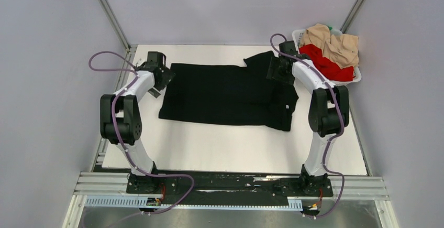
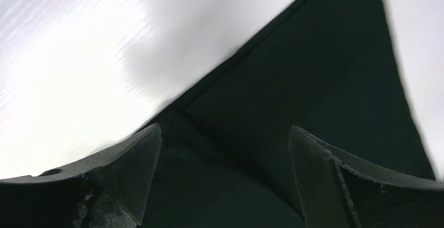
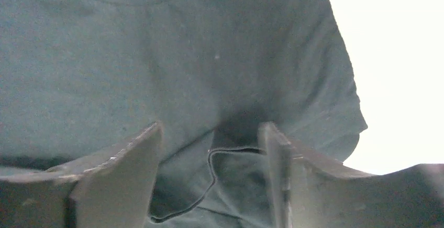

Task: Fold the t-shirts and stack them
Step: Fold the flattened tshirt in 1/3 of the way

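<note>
The black t-shirt (image 1: 225, 94) lies spread flat on the white table (image 1: 230, 147), its right side bunched and folded over. My left gripper (image 1: 165, 78) is at the shirt's far left corner. In the left wrist view it (image 2: 225, 131) is open, with the black cloth's (image 2: 293, 81) corner lying between the fingers. My right gripper (image 1: 274, 73) is at the shirt's far right part. In the right wrist view it (image 3: 212, 128) is open over a folded hem of the cloth (image 3: 157, 55). A red t-shirt (image 1: 327, 63) and a beige t-shirt (image 1: 335, 44) lie heaped in the basket. The white tag shows on the shirt's near right part.
The white plastic basket (image 1: 357, 76) stands off the table's far right corner, against the enclosure's grey walls. Bare table surface runs along the near side of the shirt and to its left. The arm bases sit on a rail at the near edge.
</note>
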You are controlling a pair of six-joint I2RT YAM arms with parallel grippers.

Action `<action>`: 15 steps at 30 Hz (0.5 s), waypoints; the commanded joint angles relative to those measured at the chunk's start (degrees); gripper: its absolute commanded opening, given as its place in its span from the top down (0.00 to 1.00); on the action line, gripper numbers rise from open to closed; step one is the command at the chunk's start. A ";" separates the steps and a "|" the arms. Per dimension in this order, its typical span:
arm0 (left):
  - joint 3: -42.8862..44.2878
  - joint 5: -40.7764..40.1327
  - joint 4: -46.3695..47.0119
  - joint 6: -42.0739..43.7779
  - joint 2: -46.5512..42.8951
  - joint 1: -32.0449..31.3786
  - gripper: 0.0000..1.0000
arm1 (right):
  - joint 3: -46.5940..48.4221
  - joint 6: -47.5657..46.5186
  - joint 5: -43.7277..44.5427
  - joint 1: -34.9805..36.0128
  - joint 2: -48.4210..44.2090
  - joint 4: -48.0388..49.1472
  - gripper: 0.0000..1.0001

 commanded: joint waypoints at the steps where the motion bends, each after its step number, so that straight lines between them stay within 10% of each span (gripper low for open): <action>1: 8.32 2.56 -3.44 4.77 -0.67 1.06 0.01 | 4.09 -3.64 0.13 -0.34 -3.23 0.64 0.19; 4: 6.65 7.25 -2.32 6.85 -3.02 1.00 0.00 | -5.18 -3.56 -4.07 0.40 -9.68 4.28 0.00; 15: -14.16 21.89 8.67 10.78 -10.55 -2.50 0.00 | -30.41 0.98 -15.04 7.91 -25.19 16.63 0.00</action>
